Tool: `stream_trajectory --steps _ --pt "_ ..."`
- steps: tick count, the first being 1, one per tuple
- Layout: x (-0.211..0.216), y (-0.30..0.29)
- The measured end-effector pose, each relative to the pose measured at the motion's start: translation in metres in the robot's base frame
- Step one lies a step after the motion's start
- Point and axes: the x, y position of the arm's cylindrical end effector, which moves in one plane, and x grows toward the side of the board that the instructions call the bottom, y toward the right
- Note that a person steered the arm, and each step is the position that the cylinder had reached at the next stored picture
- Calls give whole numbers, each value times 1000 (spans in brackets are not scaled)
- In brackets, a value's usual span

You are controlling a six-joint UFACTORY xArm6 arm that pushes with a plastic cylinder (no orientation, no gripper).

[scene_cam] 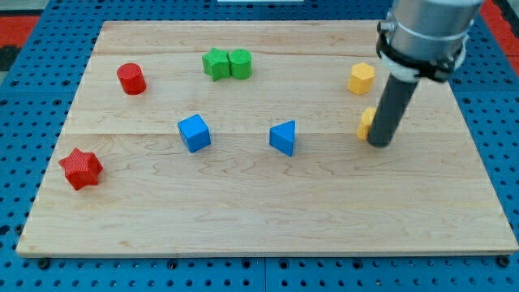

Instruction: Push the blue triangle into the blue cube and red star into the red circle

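Observation:
The blue triangle [284,137] lies near the middle of the wooden board [259,211]. The blue cube [194,132] sits to its left, a clear gap between them. The red star [80,169] lies near the board's left edge. The red circle [130,79], a short cylinder, stands above it toward the view's top left. My tip [379,143] rests on the board to the right of the blue triangle, well apart from it, right next to a small yellow block [366,121].
A green star [216,63] and a green cylinder [241,63] touch each other at the top middle. A yellow hexagon block [362,78] stands at the top right. A blue pegboard [503,162] surrounds the board.

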Motion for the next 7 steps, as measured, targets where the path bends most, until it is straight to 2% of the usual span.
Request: stream_trajectory --steps 1,2,3,4,5,7 --pt "-43 -1" --pt "-35 5" --pt "-3 32" --pt "19 1" --pt "23 -65" --pt "23 -156"
